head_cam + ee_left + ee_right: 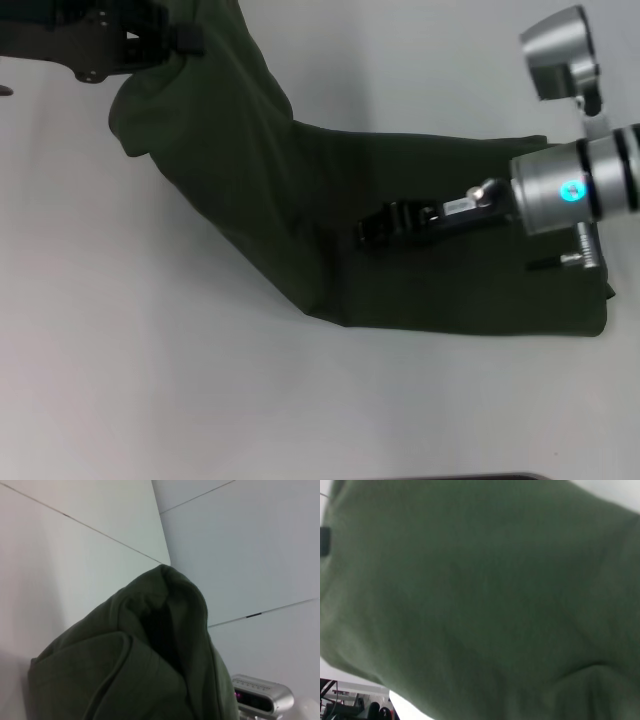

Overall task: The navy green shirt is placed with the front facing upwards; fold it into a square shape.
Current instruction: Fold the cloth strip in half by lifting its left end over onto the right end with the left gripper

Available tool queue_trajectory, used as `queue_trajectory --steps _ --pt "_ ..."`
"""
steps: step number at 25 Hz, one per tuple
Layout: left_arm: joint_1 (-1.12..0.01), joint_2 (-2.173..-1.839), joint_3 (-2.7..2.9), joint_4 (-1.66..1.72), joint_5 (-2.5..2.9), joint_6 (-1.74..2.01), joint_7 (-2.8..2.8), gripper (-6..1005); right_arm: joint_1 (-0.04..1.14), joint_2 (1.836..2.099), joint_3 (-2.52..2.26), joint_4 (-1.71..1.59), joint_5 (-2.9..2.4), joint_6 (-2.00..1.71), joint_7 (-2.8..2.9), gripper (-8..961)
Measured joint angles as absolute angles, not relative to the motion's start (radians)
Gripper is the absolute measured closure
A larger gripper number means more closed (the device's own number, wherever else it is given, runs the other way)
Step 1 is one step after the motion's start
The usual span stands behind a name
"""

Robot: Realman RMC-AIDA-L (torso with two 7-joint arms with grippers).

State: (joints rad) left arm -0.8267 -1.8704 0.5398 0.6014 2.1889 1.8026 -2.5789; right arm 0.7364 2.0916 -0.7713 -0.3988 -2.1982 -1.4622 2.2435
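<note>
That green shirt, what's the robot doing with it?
The robot is folding the shirt on a white table. The left end effector, at the far left, has one end of the shirt lifted off the table. The right end effector is just above the flat part, over its middle. The fold isn't a square yet.

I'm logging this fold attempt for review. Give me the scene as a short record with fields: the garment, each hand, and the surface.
garment: navy green shirt, partly folded, its right part flat on the table, its left end lifted and bunched
lettering: none showing, only plain green cloth
left hand: at the top left, holding up the raised end of the shirt
right hand: low over the flat part of the shirt, pointing left
surface: pale grey table
</note>
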Motion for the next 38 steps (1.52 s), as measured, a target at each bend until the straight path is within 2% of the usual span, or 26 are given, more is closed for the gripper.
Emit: queue_trajectory --steps 11,21,28,31,38 --pt "-0.832 -1.87 0.538 0.601 2.189 1.804 -2.568 883 0.756 2.097 -0.782 -0.326 -2.164 -1.315 2.236 928" --pt "-0.833 -1.87 0.537 0.603 2.179 1.808 -2.565 883 0.839 2.103 -0.838 -0.224 -2.158 -1.23 2.223 927" --pt "-0.83 -1.869 0.538 0.603 2.166 1.811 -2.556 883 0.851 2.103 -0.848 -0.194 -2.158 -1.197 2.227 926" --pt "-0.828 -1.864 0.537 0.603 2.165 1.811 -2.555 884 0.827 2.093 -0.833 -0.238 -2.129 -1.276 2.229 926" --pt "-0.824 -1.863 0.537 0.603 2.164 1.804 -2.553 883 0.687 2.081 -0.838 -0.522 -2.082 -1.383 2.332 926"
